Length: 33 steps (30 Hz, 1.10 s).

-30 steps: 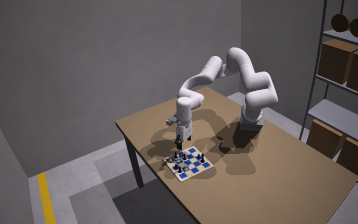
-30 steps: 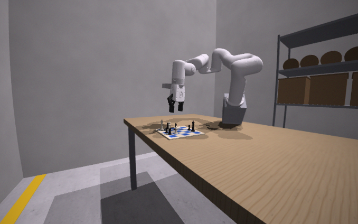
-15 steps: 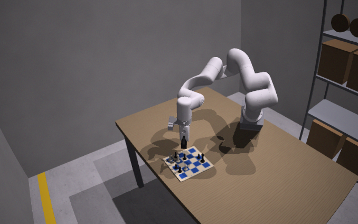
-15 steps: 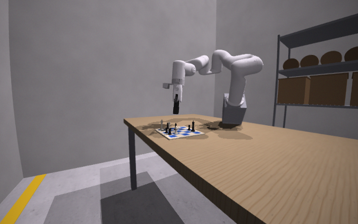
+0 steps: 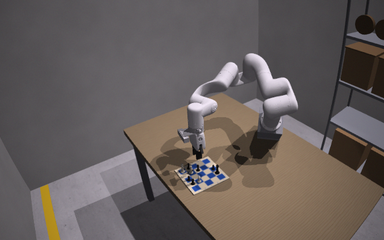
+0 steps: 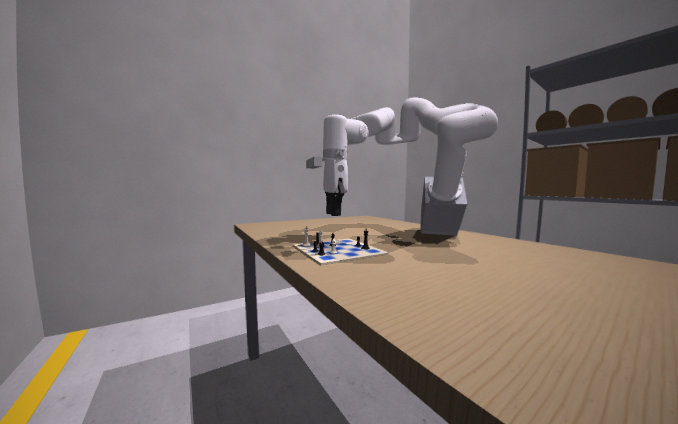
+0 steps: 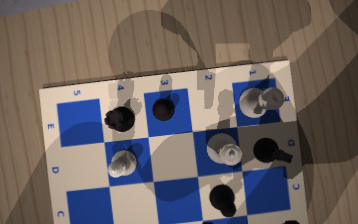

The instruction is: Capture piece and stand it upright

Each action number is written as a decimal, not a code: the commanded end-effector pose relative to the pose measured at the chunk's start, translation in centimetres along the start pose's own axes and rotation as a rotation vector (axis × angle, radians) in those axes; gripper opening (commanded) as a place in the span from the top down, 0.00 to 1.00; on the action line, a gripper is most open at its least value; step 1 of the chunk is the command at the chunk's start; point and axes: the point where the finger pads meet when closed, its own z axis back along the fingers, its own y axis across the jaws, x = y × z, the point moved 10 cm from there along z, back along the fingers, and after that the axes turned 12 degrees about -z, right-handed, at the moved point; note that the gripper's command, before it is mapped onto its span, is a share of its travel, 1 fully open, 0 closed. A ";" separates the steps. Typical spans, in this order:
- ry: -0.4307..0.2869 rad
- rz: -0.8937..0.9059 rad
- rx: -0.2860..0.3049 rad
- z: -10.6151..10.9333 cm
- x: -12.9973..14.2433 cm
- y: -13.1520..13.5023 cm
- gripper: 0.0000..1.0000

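Note:
A small blue-and-cream chessboard [image 5: 201,174] lies near the table's front left corner; it also shows in the exterior view [image 6: 339,248]. My gripper [image 5: 198,154] [image 6: 334,208] hangs point-down above the board's far edge, well clear of the pieces. Its fingers stand fairly narrow and hold nothing; they are out of the wrist view. In the wrist view, black pieces stand on E4 [image 7: 119,119], E3 [image 7: 163,109], D1 [image 7: 267,149] and C2 [image 7: 221,196]. White pieces stand on E1 [image 7: 254,102], D4 [image 7: 122,163] and D2 [image 7: 225,148]. All look upright.
The arm's base [image 5: 269,131] stands on the table behind the board. A metal shelf with brown boxes [image 5: 372,89] stands to the right of the table. The table's left edge runs close to the board.

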 end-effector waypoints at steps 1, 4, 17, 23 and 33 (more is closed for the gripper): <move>-0.012 0.039 -0.012 0.1 -0.2 0.2 0.61; -0.012 0.039 -0.012 0.1 -0.2 0.2 0.61; -0.012 0.039 -0.012 0.0 -0.2 0.2 0.61; -0.012 0.039 -0.012 -0.4 -0.2 0.2 0.61; -0.012 0.039 -0.012 -1.4 -0.2 0.1 0.61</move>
